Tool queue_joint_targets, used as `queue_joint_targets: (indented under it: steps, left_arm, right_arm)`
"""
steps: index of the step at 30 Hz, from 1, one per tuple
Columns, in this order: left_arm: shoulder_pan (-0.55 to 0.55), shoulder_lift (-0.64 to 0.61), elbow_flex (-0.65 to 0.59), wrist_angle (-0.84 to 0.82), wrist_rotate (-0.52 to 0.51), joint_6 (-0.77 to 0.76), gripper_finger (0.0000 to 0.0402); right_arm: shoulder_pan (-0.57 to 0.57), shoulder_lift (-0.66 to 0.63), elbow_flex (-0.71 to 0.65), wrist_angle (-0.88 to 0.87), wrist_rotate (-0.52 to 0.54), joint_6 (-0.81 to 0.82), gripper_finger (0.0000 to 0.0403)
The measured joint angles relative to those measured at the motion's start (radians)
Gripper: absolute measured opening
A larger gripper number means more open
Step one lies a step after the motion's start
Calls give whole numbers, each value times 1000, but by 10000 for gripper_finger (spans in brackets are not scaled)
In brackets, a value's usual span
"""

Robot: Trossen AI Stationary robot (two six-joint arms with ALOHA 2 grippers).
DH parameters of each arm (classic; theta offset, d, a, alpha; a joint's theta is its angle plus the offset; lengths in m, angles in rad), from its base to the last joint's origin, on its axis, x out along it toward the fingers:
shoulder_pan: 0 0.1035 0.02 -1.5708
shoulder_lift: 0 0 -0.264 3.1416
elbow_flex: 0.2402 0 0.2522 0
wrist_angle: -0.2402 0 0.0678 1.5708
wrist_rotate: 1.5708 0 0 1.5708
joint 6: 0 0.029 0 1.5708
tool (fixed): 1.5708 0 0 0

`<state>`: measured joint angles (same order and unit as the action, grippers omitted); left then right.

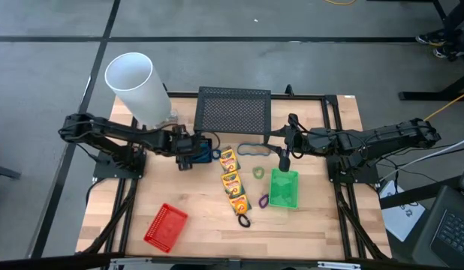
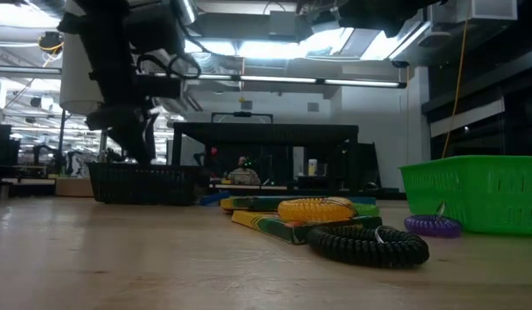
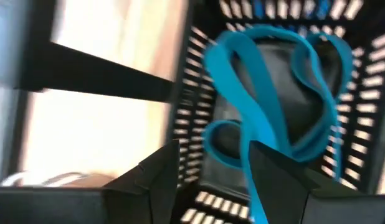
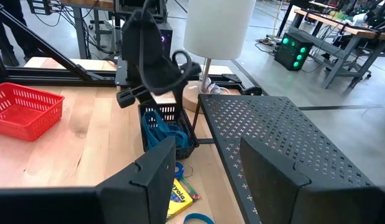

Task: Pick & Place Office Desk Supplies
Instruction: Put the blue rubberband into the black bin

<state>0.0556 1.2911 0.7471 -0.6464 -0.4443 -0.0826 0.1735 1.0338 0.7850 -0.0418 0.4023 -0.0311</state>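
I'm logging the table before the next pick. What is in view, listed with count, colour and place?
Crayon boxes: three, yellow-and-green, in a row at table centre.
Black basket: one, holding a blue looped strap, under the left gripper.
Green basket: one, right of the crayons.
Red basket: one, near-left table area.
Coil loops: purple, black, yellowish-green, around the crayons.
Mesh stand: one, black, table's far edge.
White cylinder: one, far left.
Left gripper: open, over the black basket.
Right gripper: open, above the green basket.

Only legible lettering: the fragment "yola" on the yellow-and-green crayon box (image 4: 178,194), bottom centre of the right wrist view. Elsewhere the box print is unreadable.
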Motion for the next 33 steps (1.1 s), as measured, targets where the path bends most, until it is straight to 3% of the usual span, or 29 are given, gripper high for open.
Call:
queue_joint_targets:
  steps: [3,6,9,13,16,25,33]
  left_arm:
    - [-10,-33,0,2,-16,1,202]
    - [-25,-70,0,78,30,-8,211]
    - [-46,-95,0,249,147,0,216]
    - [-64,-100,0,511,377,65,215]
    - [-73,-68,2,684,481,104,211]
    - [-43,149,52,815,440,169,203]
    - [-27,376,272,682,404,266,203]
  right_arm:
    - [0,0,0,0,-2,0,181]
    - [0,0,0,0,-2,0,181]
    - [0,0,0,0,-2,0,181]
    - [0,0,0,0,-2,0,181]
    - [0,0,0,0,-2,0,181]
    - [0,0,0,3,1,-2,181]
    - [0,0,0,0,1,-6,181]
